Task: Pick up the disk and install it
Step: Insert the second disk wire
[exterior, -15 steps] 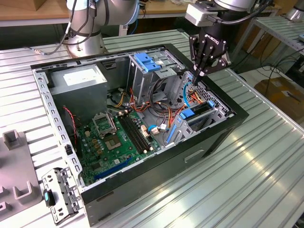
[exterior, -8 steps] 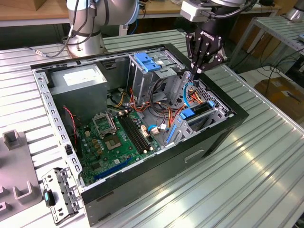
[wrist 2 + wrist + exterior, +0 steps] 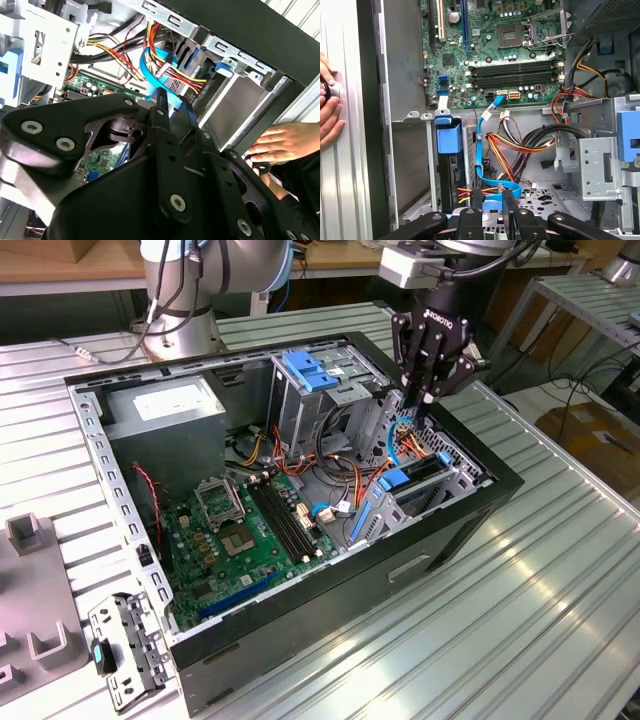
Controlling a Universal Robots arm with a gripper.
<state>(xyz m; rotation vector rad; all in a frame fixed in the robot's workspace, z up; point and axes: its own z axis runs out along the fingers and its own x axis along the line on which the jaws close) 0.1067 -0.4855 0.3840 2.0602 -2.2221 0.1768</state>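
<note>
Disk (image 3: pixel 415 485) seated in bay; cables (image 3: pixel 502 145) beside; pincer (image 3: pixel 418 408) above.

A person's hand (image 3: pixel 282 142) is cut off by the frame edge.

Inside the open computer case (image 3: pixel 300 625), the end effector (image 3: pixel 425 405) is hemmed in among a tangle of blue and coloured cables (image 3: pixel 507 150), with the tall metal cage (image 3: pixel 300 400) on the exterior view's left and the disk (image 3: pixel 410 490) seated in its bay just beside it. Free room is offered over the motherboard (image 3: pixel 250 530), well apart from the cage. A person's hand (image 3: pixel 327 107) is held around a small black device off to the side of the case.
</note>
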